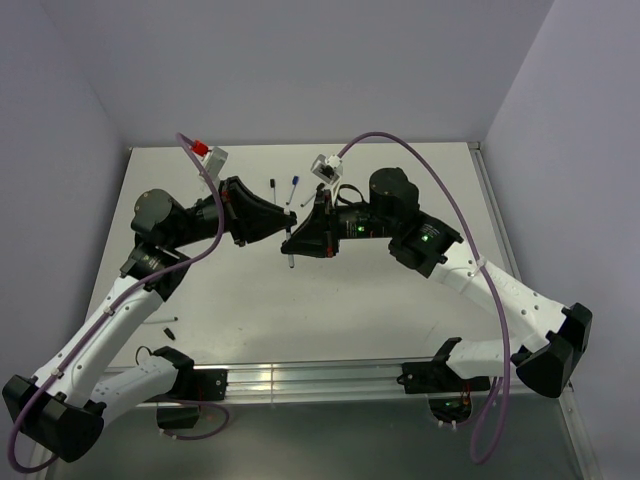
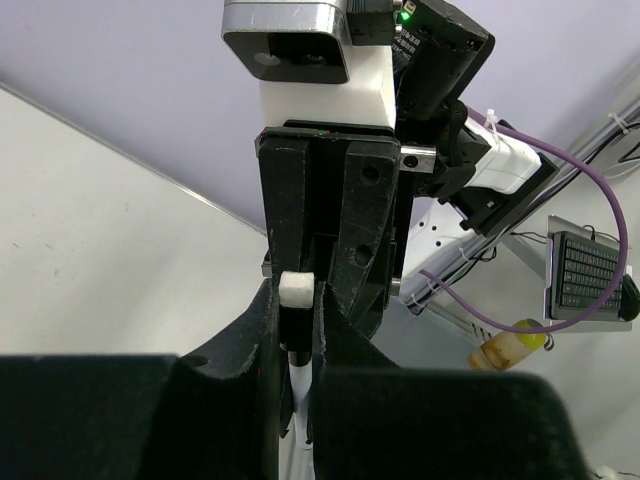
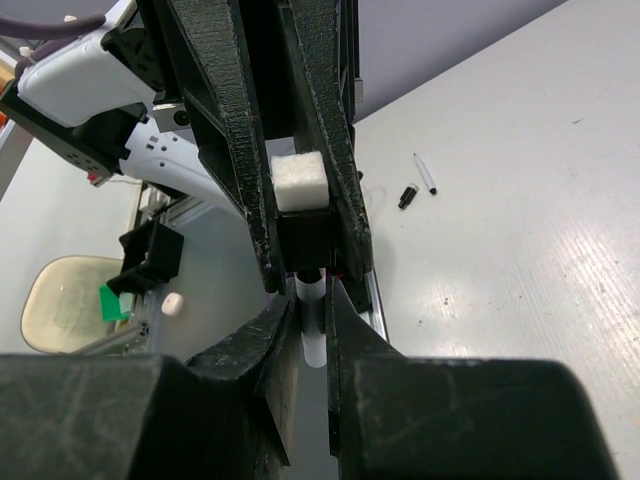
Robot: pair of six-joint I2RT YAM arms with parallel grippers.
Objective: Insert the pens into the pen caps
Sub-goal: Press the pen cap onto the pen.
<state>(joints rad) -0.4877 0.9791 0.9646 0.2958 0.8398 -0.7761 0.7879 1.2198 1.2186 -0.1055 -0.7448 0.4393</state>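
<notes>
Both grippers meet above the middle of the table. My left gripper [image 1: 283, 222] [image 2: 297, 310] is shut on a black pen cap [image 2: 297, 320] with a white end. The cap sits on the top of an upright white pen [image 3: 313, 330], whose barrel [image 1: 290, 255] hangs below the grippers. My right gripper [image 1: 298, 236] [image 3: 312, 305] is shut on that barrel just under the cap [image 3: 305, 235]. Three more pens [image 1: 272, 187] [image 1: 292, 188] lie at the far side of the table. A loose pen [image 3: 425, 173] and a black cap [image 3: 407, 196] lie side by side on the table.
A small dark piece [image 1: 168, 321] lies on the table beside my left arm. An aluminium rail [image 1: 320, 375] runs along the near edge between the arm bases. Purple cables [image 1: 400, 145] arc over both arms. Walls close the table at the back and sides.
</notes>
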